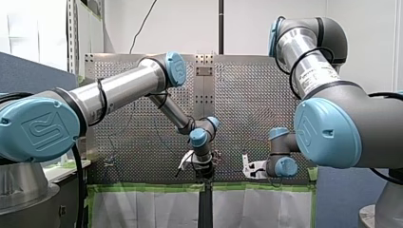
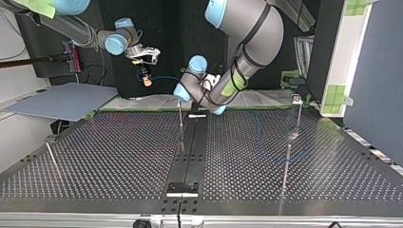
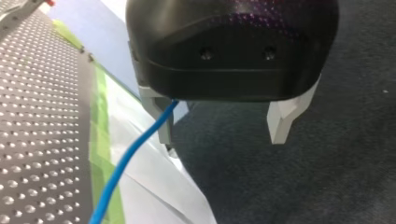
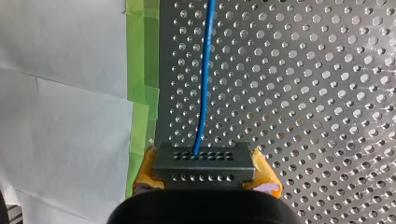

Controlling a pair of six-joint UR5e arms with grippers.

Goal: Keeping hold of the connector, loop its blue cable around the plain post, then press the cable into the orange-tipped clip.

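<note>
My right gripper (image 4: 204, 173) is shut with its yellow pads (image 4: 266, 179) on the dark connector (image 4: 203, 158). The blue cable (image 4: 205, 70) leaves the connector and runs ahead over the perforated table (image 4: 303, 93). In the top view, my right gripper (image 2: 146, 77) hangs beyond the table's far edge at the left. My left gripper (image 3: 224, 135) is open, nothing between its pale fingers (image 3: 281, 122). The blue cable (image 3: 128, 158) passes beside one finger without being gripped. A thin plain post (image 2: 180, 116) stands at the table's far middle, near my left arm's wrist (image 2: 190, 90).
More thin posts stand at the top view's right (image 2: 286, 166) and left (image 2: 51, 156), one with a small clip head (image 2: 296, 99). Green tape (image 4: 142, 70) and white sheets (image 4: 60, 116) line the table's edge. A dark centre strip (image 2: 190, 152) splits the table.
</note>
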